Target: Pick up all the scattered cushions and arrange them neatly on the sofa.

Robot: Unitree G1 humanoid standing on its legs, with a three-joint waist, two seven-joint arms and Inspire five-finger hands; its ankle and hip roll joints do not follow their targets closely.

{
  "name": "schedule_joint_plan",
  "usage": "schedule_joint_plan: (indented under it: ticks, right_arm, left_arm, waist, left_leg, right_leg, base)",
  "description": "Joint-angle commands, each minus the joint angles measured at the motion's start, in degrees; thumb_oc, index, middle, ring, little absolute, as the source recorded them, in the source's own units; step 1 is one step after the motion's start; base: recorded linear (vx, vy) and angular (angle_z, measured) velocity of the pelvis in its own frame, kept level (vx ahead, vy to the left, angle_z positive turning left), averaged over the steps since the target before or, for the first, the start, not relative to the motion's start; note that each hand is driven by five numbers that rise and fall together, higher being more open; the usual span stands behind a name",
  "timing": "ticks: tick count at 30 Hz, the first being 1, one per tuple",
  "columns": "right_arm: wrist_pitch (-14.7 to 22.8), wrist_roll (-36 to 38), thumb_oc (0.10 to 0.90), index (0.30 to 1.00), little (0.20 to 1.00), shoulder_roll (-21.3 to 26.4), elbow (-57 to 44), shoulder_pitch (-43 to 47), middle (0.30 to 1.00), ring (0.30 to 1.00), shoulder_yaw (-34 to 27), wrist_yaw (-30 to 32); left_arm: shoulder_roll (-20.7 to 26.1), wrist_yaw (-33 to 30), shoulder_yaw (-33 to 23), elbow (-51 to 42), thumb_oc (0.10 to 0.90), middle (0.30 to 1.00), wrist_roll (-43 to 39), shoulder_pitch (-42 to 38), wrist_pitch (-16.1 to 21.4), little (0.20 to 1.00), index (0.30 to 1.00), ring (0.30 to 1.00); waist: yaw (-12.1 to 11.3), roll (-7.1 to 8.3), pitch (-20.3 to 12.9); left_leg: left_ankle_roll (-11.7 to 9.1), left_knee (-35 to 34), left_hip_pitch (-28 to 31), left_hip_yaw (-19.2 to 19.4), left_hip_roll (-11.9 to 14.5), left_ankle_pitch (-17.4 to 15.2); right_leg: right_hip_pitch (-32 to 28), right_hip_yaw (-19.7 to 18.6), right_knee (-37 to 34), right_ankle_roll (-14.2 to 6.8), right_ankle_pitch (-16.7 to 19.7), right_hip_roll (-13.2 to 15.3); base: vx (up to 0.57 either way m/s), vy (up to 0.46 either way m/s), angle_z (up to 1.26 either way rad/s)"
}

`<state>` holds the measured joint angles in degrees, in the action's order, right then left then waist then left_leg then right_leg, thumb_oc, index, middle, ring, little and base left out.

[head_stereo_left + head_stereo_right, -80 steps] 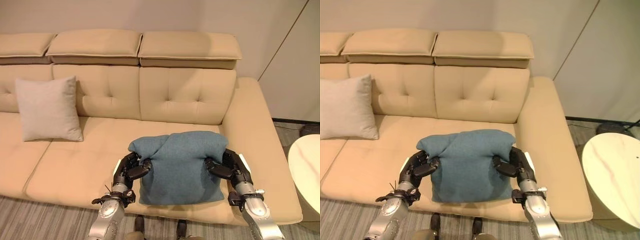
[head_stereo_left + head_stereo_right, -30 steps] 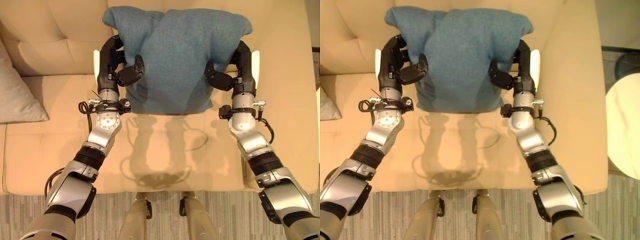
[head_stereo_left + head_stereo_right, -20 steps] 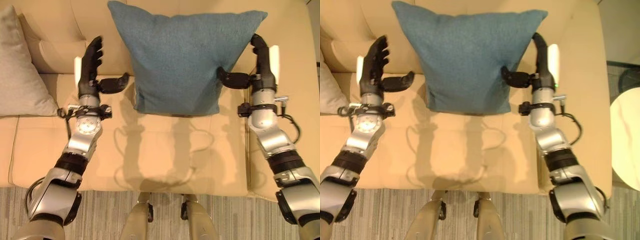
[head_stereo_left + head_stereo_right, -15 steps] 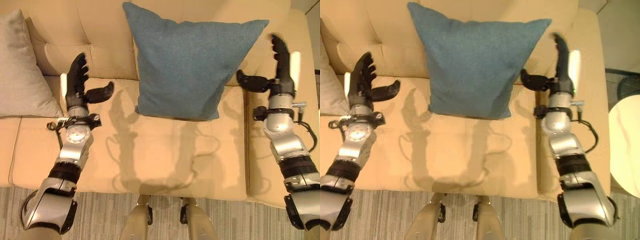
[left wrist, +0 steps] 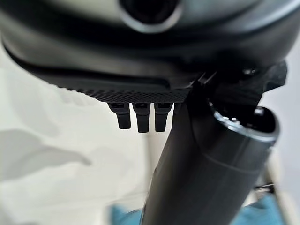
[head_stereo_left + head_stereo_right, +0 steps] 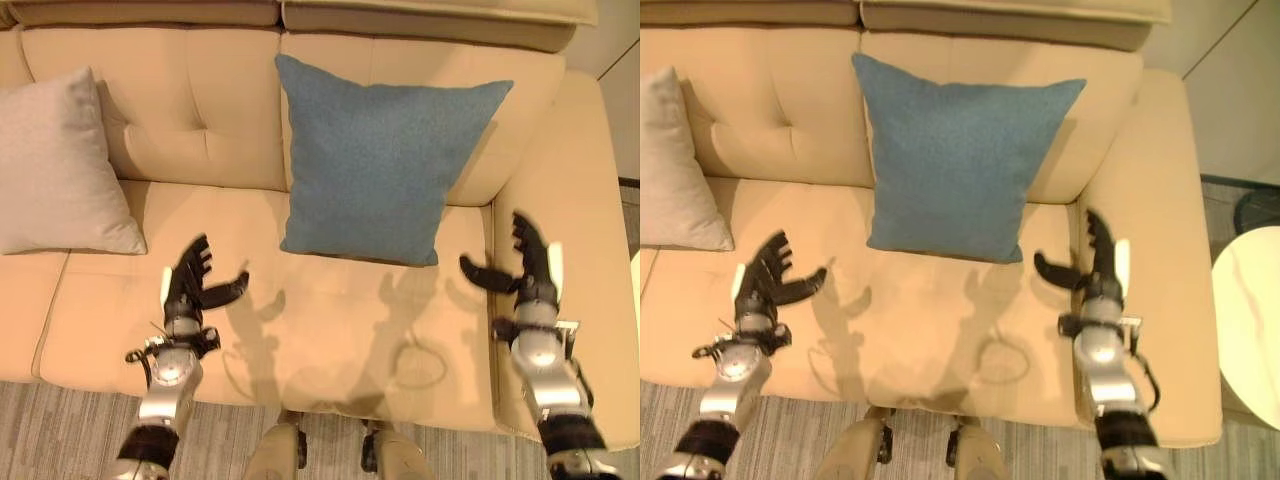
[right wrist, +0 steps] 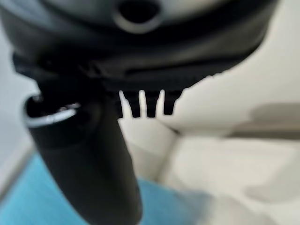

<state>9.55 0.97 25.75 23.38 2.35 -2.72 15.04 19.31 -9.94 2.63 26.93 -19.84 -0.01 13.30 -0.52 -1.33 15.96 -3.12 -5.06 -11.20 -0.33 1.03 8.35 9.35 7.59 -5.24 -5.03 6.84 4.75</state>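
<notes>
Blue cushion (image 6: 385,165) leaned upright on the sofa (image 6: 330,330) backrest; your left robot hand (image 6: 190,290) and right robot hand (image 6: 525,275) hung spread, empty; I'd judge placing done, so seek another cushion

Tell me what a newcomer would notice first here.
A square blue fabric cushion stands propped against the backrest of the beige leather sofa. A pale grey cushion leans further to the robot's left. The left hand and right hand hover open, apart from both.

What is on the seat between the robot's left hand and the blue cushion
Nothing: in the left eye view, bare sofa seat with shadows lies between the open left hand and the blue cushion.
</notes>
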Motion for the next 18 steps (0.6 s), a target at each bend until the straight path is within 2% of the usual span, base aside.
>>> schedule_joint_plan:
  ticks: [1,3,4,5,8,9,14,15,18]
  right_arm:
    - [3.61,-1.88,0.8,0.9,0.9,1.37,2.01,-3.98,0.9,0.9,-1.2,-1.39]
    - [3.59,-2.33,0.8,0.9,0.9,-1.05,5.65,-6.87,0.9,0.9,-0.14,-2.66]
    - [3.63,-2.32,0.8,0.9,0.9,-1.05,5.68,-6.9,0.9,0.9,-0.13,-2.65]
    - [3.87,-2.19,0.8,0.9,0.9,-2.32,8.54,-7.87,0.9,0.9,1.28,-3.16]
    - [3.99,-3.02,0.8,0.9,0.9,-2.94,10.72,-8.61,0.9,0.9,2.8,-3.36]
    - [3.97,-3.3,0.8,0.9,0.9,-3.32,12.17,-8.85,0.9,0.9,4.0,-3.19]
    - [3.29,-3.16,0.8,0.9,0.9,-2.36,17.72,-6.22,0.9,0.9,6.33,-1.46]
    - [3.1,-3.28,0.8,0.9,0.9,-2.08,18.44,-5.5,0.9,0.9,6.9,-1.37]
    - [2.86,-3.18,0.8,0.9,0.9,-1.03,18.82,-4.55,0.9,0.9,7.16,-1.39]
  left_arm:
    - [2.15,2.17,-2.37,6.18,0.8,0.9,4.31,3.0,1.33,0.9,0.9,0.9]
    - [0.99,3.89,-0.87,12.78,0.8,0.9,8.42,6.49,-0.27,0.9,0.9,0.9]
    - [0.98,3.88,-0.84,12.85,0.8,0.9,8.46,6.49,-0.2,0.9,0.9,0.9]
    - [-0.17,4.42,0.42,18.12,0.8,0.9,11.16,7.7,-1.03,0.9,0.9,0.9]
    - [-1.43,3.96,0.77,23.75,0.8,0.9,13.24,8.06,-1.57,0.9,0.9,0.9]
    - [-2.28,2.73,0.8,26.81,0.8,0.9,13.96,7.83,-1.63,0.9,0.9,0.9]
    - [-2.74,0.56,2.36,29.9,0.8,0.9,14.5,4.79,-1.48,0.9,0.9,0.9]
    - [-2.89,0.45,2.57,30.32,0.8,0.9,14.57,4.31,-1.48,0.9,0.9,0.9]
    - [-3.05,0.5,2.33,30.59,0.8,0.9,14.36,4.03,-1.48,0.9,0.9,0.9]
  waist:
    - [0.72,3.09,-10.25]
    - [0.66,2.92,-10.5]
    - [0.64,2.92,-10.46]
    - [0.59,2.81,-10.52]
    - [0.48,2.7,-10.35]
    - [0.49,2.84,-9.8]
    - [-0.09,3.42,-7.56]
    - [-0.27,3.72,-7.36]
    - [0.05,4.99,-7.39]
  left_leg:
    - [-0.55,0.06,1.55,1.99,0.59,-4.66]
    - [-0.47,0.25,3.55,2.17,1.05,-4.92]
    - [-0.48,0.23,3.65,2.19,1.05,-4.95]
    - [-0.51,0.66,4.65,2.2,1.37,-5.09]
    - [-0.72,1.14,5.62,2.28,1.78,-5.2]
    - [-1.11,3.06,5.06,1.86,2.21,-5.22]
    - [-2.86,9.22,-0.25,1.05,2.81,-3.82]
    - [-2.68,10.94,-0.81,0.79,2.35,-4.82]
    - [-1.24,18.65,0.39,0.32,0.31,-10.74]
  right_leg:
    - [-1.47,1.41,0.4,-2.42,-2.8,0.32]
    - [-3.35,1.42,0.65,-2.23,-3.48,-0.01]
    - [-3.45,1.41,0.64,-2.22,-3.5,-0.02]
    - [-4.58,1.33,0.85,-1.98,-4.01,-0.32]
    - [-5.83,1.41,0.95,-1.6,-4.7,-0.68]
    - [-6.42,1.38,1.13,-1.02,-5.2,-1.09]
    - [-6.52,3.01,0.46,0.03,-5.73,-1.14]
    - [-6.08,3.15,0.54,0.18,-5.39,-0.84]
    - [-4.72,3.51,1.08,-0.02,-3.79,0.63]
  base:
    - [0.02,-0.065,-0.06]
    - [0.0,-0.077,-0.02]
    - [-0.05,-0.067,0.01]
    - [-0.03,-0.043,0.01]
    - [-0.06,-0.078,-0.05]
    - [-0.14,-0.134,0.01]
    - [-0.2,-0.079,0.25]
    - [-0.25,-0.05,0.2]
    - [-0.21,-0.02,0.21]
